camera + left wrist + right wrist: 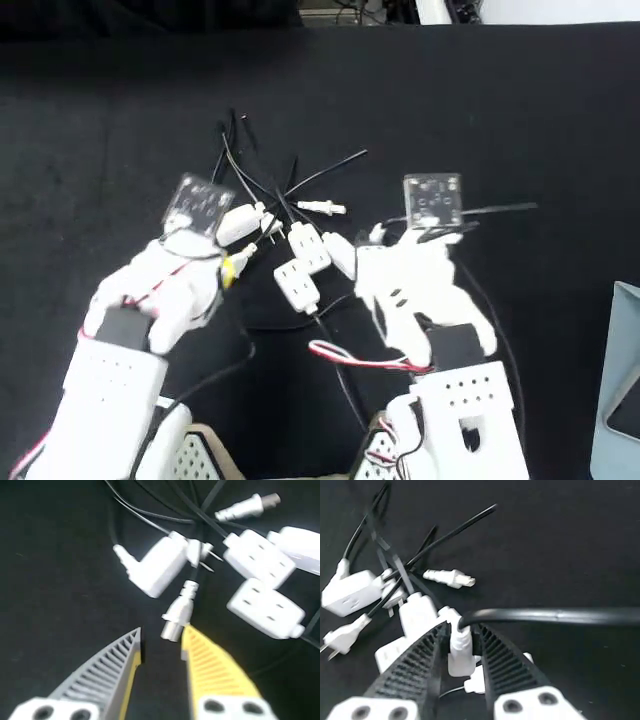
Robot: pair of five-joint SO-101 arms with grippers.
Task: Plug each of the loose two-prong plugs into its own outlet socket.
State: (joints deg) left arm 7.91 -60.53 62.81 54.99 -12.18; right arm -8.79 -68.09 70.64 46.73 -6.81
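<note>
On the black desk, the left claw is spread, and the prong end of a small white plug lies between its tips by the yellow finger, just near of an angled white outlet block. The right claw is pinching a corded plug whose black cable leaves sideways, right beside the two outlet blocks lying together between the arms. A third plug rests loose just beyond them among the black cables.
</note>
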